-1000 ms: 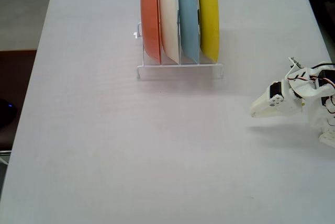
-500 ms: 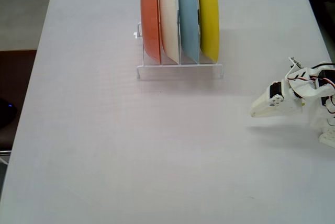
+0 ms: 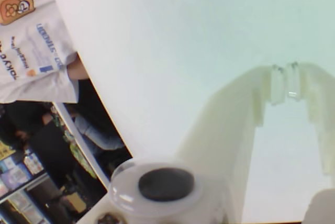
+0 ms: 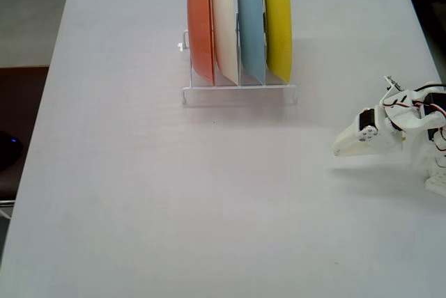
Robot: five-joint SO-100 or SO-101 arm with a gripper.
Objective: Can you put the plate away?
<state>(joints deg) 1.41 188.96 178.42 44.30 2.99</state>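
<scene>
White surface [image 4: 139,193], yellow plate [image 4: 278,23] upright in the rack [image 4: 240,94], rightmost slot. Claw [image 3: 287,84] together, holding nothing, well apart from it.

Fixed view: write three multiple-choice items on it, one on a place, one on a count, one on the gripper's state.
1. Where does the bright yellow glossy round plate stand in the white wire rack?
A. left end
B. right end
C. flat on the table

2. How many plates stand in the rack?
A. two
B. three
C. four

3. What is the white two-finger gripper holding?
A. nothing
B. a plate
C. a cup

Answers: 1 B, it stands rightmost, beside the light blue plate. 2 C, orange, cream, light blue, yellow. 3 A, it sits apart from the rack, nothing between its fingers.
</scene>
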